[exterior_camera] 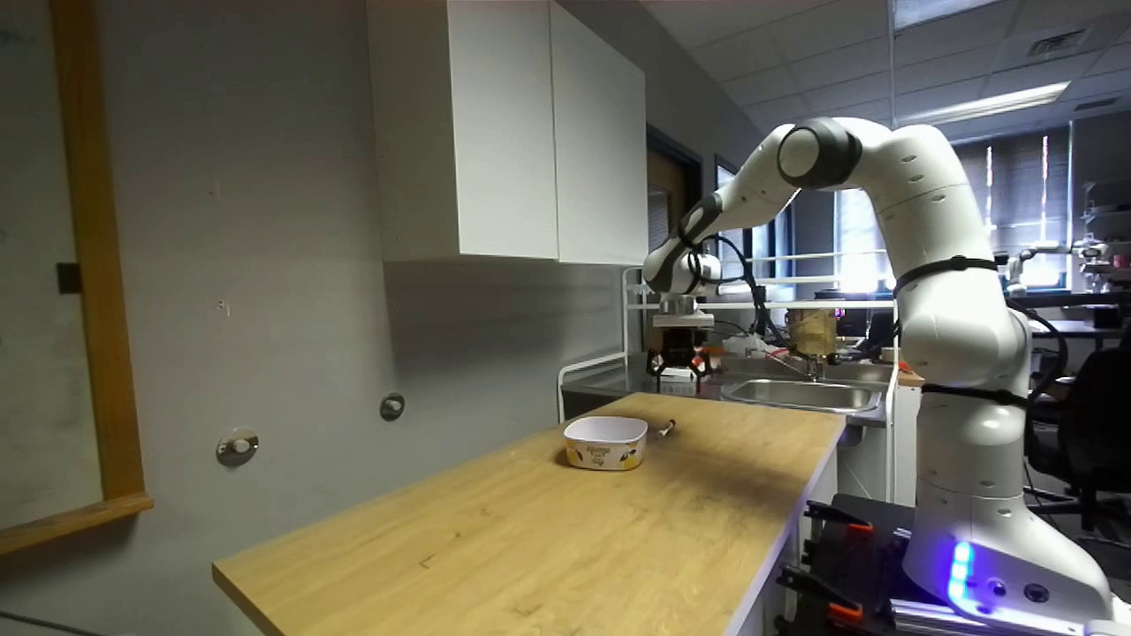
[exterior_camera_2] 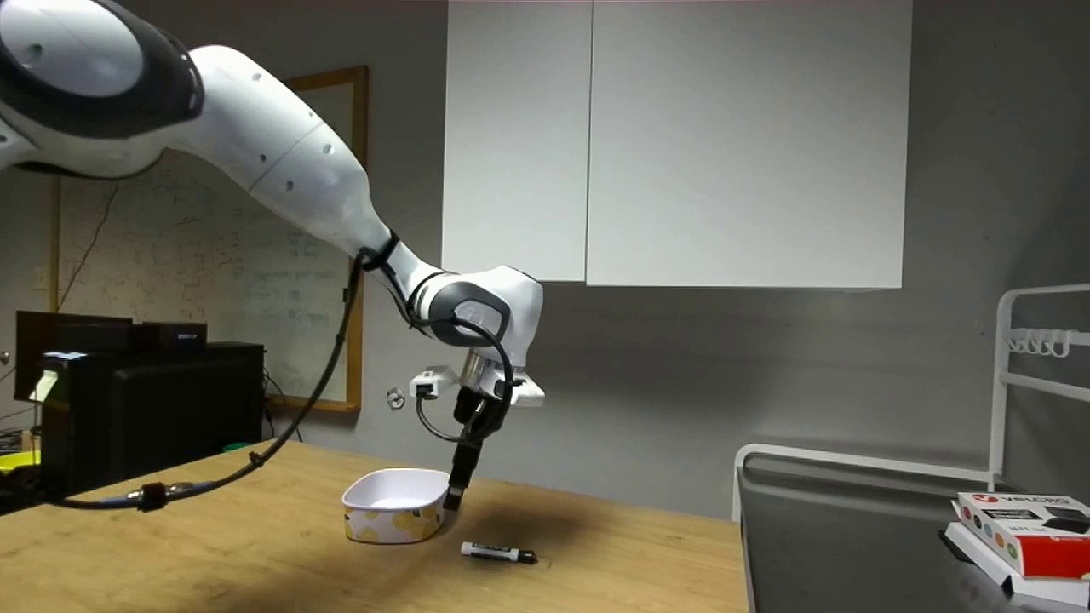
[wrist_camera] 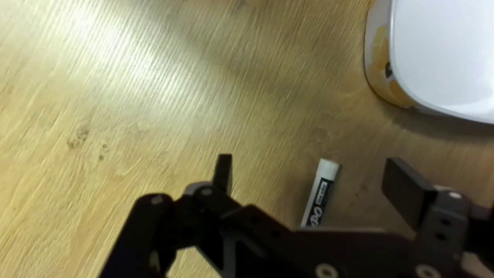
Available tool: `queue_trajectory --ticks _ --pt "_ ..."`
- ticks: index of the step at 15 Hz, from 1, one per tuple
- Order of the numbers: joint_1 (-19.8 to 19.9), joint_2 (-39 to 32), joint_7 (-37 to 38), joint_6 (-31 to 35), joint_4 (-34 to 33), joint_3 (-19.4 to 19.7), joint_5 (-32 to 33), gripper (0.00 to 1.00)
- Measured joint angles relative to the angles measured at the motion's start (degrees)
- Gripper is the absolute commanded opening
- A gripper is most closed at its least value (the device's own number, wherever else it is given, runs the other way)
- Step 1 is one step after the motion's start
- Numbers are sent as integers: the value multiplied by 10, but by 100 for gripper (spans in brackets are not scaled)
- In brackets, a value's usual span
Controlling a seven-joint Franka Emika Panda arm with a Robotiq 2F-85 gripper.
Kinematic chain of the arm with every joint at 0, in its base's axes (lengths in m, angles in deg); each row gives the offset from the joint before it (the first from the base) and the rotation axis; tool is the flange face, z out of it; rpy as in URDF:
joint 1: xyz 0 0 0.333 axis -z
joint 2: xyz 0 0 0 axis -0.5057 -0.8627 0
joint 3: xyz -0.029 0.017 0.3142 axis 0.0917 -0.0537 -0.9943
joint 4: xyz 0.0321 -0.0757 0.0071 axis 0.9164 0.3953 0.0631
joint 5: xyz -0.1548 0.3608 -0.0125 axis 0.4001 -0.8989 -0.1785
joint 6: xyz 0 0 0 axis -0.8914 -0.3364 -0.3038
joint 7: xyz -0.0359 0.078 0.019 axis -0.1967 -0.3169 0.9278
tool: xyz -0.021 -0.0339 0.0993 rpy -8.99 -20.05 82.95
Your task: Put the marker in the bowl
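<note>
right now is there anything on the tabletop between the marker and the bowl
Only bare wooden tabletop lies between the marker and the bowl, shaded close to the bowl; the wrist view shows that stretch.

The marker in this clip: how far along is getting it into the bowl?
Done: nothing of the transfer, as the marker lies on the table, outside the bowl. In hand: nothing gripped; the end effector hangs above the table with open jaws, seemingly set for a grasp, since the marker shows between them in the wrist view. Left: grip, lift, carry over and release.
</note>
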Motion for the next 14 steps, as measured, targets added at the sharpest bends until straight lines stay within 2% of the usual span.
queue_trajectory --ticks 6,12,13,14 --pt "-11 -138 38 -9 -90 -1 -2 100" --pt "-5 -201 43 -31 -159 3 -2 100" --pt "-3 -207 43 -34 -167 4 -2 75" --pt "0 -213 43 -37 -175 5 -2 73"
